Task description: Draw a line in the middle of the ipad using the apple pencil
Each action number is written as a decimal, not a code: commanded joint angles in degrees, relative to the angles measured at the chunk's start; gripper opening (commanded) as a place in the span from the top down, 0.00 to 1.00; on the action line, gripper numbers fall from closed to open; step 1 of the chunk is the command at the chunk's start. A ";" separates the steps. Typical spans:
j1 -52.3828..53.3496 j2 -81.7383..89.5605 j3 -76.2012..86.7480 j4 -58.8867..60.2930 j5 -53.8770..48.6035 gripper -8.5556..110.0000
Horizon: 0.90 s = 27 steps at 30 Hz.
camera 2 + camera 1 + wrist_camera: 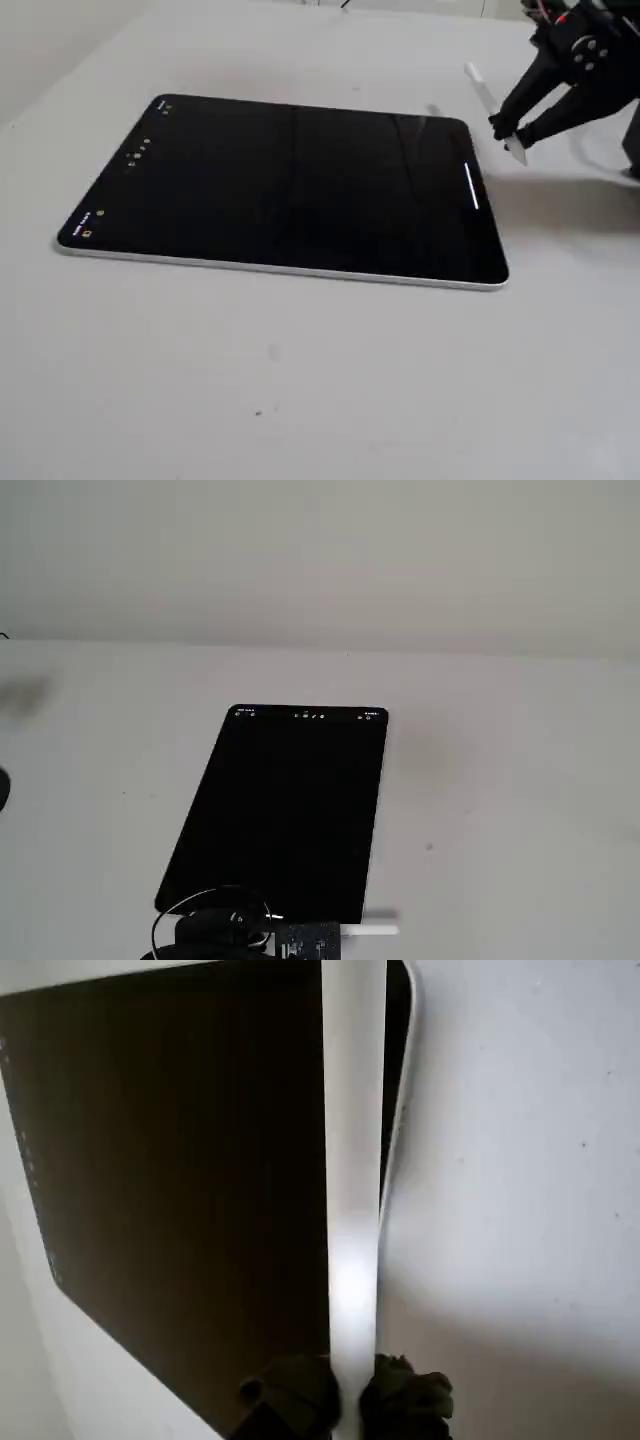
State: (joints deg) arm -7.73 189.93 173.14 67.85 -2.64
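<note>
The ipad (290,180) lies flat on the white table, its black screen lit only by tiny icons along one short side. It also shows in a fixed view (280,810) and in the wrist view (180,1180). My gripper (510,130) is shut on the apple pencil (487,98) and holds it raised just past the short edge opposite the icons. In the wrist view the black fingers (300,1395) pinch the apple pencil (352,1160), which runs up over the tablet's edge. A short white streak (472,188) shows on the glass; I cannot tell whether it is the line or a reflection.
The arm's dark body and looped cables (205,915) sit at the tablet's near edge, with the apple pencil (372,930) sticking out sideways. A dark object (3,790) pokes in at the left. A pale wall rises behind the table (500,810).
</note>
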 commanded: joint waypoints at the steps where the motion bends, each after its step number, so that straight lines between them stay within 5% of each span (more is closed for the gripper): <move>1: 0.26 0.53 -0.26 -0.62 -0.79 0.93; 16: 0.97 0.53 0.18 -1.93 -0.97 0.93; 27: -3.16 0.53 -0.44 -11.43 -25.75 0.93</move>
State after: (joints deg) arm -9.67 189.93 174.11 60.38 -21.18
